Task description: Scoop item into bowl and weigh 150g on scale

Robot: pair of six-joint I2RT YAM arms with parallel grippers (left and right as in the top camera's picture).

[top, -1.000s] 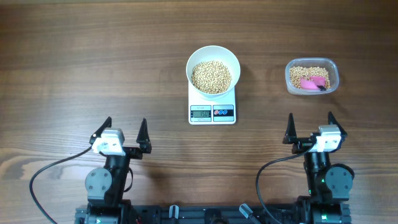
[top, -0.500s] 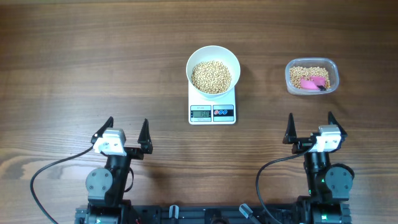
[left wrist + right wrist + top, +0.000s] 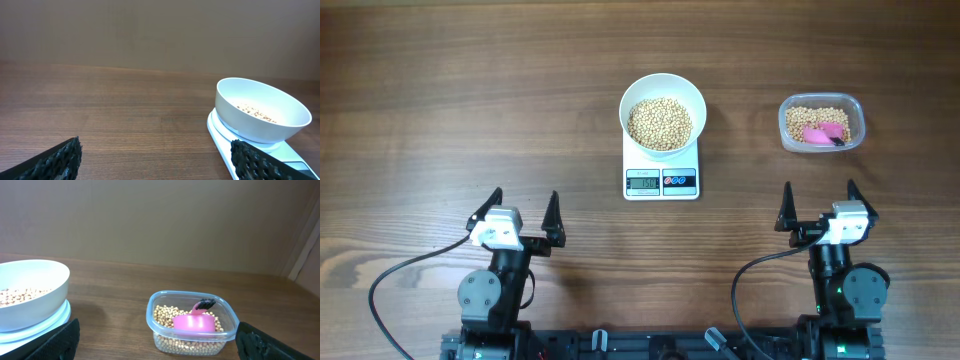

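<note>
Sitting on the scale [image 3: 661,181] at the middle of the table [image 3: 470,100], the bowl [image 3: 663,82] holds beans [image 3: 659,123]. A clear tub [image 3: 821,97] with a pink scoop [image 3: 823,131] lies well to its right. Left gripper [image 3: 524,194] and right gripper [image 3: 818,186] hover near the front edge, jaws wide apart, with bare wood ahead.

A clear plastic tub [image 3: 822,98] sits well to the right on a dark, wood-grained table [image 3: 470,90]; a pink scoop [image 3: 823,131] with a dark tip lies inside the tub, the tip sticking up above its rim; a plain beige wall [image 3: 150,220] rises behind the tabletop.
</note>
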